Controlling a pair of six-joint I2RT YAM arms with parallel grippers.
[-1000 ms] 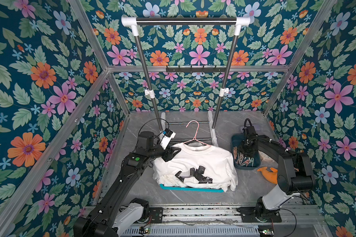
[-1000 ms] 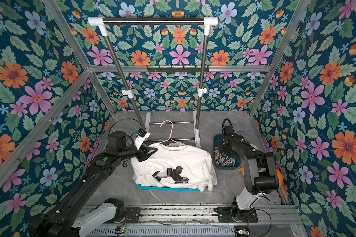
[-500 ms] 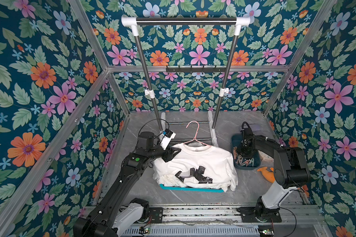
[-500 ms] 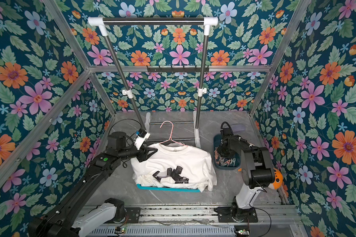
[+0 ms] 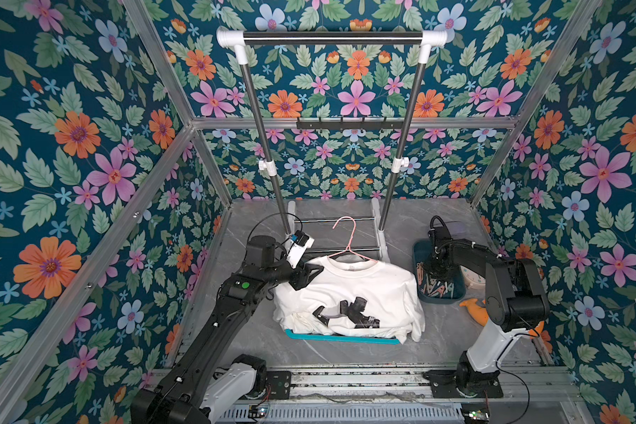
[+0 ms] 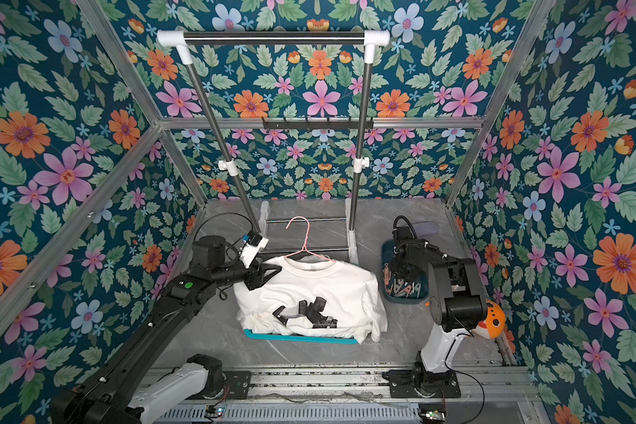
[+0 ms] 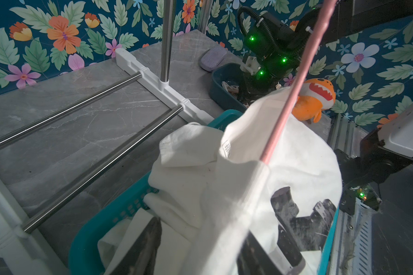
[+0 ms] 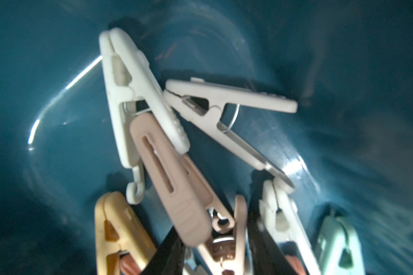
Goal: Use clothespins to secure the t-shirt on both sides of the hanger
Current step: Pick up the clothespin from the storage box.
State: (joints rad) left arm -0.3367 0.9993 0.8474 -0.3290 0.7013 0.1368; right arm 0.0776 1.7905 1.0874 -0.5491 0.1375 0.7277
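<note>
On the left, the left end effector (image 5: 306, 276) is closed on the shoulder of the white t-shirt (image 5: 349, 290) that lies on its own side. Cloth is bunched between its fingers, and it holds that side up off the teal basket (image 5: 342, 338) on the grey desk (image 5: 246, 330). The pink wire hanger (image 5: 347, 240) sits inside the collar, its hook pointing toward the rack (image 5: 331, 36) behind. I see no peg on either shoulder, so I judge the pinning not yet begun.

What matters lies further right. The clothespins (image 5: 436, 287) sit jumbled in a dark blue bin (image 5: 442, 303) just beside the shirt's other sleeve. The right end effector (image 8: 215, 238) is down inside that bin, right over them, so the right arm is plainly the nearer one. Its jaws stand part-way apart, astride a pink clothespin (image 8: 224, 252) whose long axis seems to run along the fingers, not across them. I cannot see them pinching it.

A mauve clothespin (image 8: 174, 181) lies slantwise over the pile and overlaps one fingertip, and pale ones crowd both sides. The grab could drag up a neighbour or slip off. A lifted peg must then travel leftward to a shoulder, clearing the bin wall on the way. Past the bin, an orange toy (image 5: 474, 307) lies on the desk, out of the way.
</note>
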